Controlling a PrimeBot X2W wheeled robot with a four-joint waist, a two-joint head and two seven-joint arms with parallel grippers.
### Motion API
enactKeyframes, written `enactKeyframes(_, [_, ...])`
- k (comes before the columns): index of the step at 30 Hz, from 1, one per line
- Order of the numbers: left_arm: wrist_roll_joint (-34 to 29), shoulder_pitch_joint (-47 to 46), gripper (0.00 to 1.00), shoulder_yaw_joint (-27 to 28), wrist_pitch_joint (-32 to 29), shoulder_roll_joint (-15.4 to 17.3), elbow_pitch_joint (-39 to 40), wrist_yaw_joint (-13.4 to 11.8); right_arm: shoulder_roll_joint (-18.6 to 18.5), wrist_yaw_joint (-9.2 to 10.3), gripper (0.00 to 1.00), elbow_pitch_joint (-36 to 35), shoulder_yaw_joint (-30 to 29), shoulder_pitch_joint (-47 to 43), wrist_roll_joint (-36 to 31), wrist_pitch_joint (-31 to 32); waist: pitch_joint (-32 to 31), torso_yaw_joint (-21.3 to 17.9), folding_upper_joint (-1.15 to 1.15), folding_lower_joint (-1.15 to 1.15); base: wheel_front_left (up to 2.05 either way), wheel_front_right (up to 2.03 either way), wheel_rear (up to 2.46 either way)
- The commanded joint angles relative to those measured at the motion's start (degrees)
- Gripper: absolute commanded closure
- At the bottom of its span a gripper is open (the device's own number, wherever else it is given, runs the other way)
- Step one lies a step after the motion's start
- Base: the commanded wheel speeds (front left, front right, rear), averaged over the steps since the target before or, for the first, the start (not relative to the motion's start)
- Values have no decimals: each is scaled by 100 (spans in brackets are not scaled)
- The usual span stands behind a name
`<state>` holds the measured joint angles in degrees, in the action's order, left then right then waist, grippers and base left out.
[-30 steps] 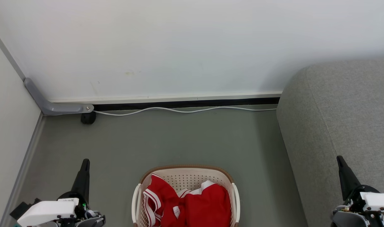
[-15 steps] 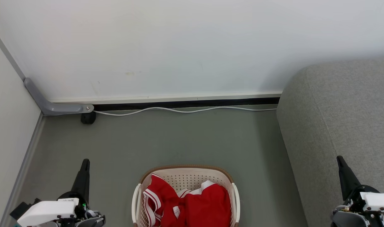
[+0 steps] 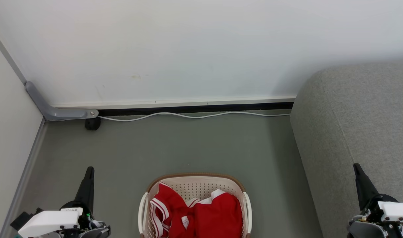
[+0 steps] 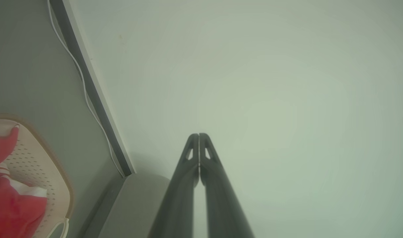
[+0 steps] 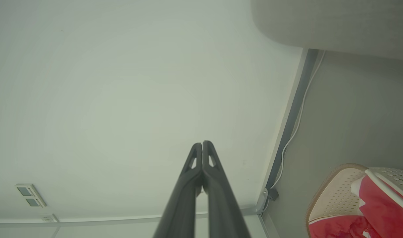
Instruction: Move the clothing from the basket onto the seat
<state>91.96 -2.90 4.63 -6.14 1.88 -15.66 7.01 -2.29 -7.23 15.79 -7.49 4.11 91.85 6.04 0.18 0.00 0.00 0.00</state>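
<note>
The left gripper [image 3: 89, 170] sits at the lower left of the head view and the right gripper [image 3: 356, 167] at the lower right. Both point up the view, their tips leaning slightly inward. In each wrist view the long dark jaws lie pressed together, tips touching.

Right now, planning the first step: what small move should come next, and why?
Probably open the right gripper and lower it to the bright red garments in the cream perforated plastic basket: it is shut, empty, and nearest the grey fabric sofa.
</note>
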Motion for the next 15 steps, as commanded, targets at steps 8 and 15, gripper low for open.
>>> enactKeyframes(8, [23, -329, 100, 186, -33, 99, 163, 47, -59, -25, 100, -177, 99, 208, 33, 43, 0, 0, 0, 0, 0, 0, 0])
enactKeyframes(15, [-2, 118, 0, -12, 8, -80, -193, -3, 54, 1, 0, 180, 34, -108, -2, -1, 2, 0, 0, 0, 0, 0, 0])
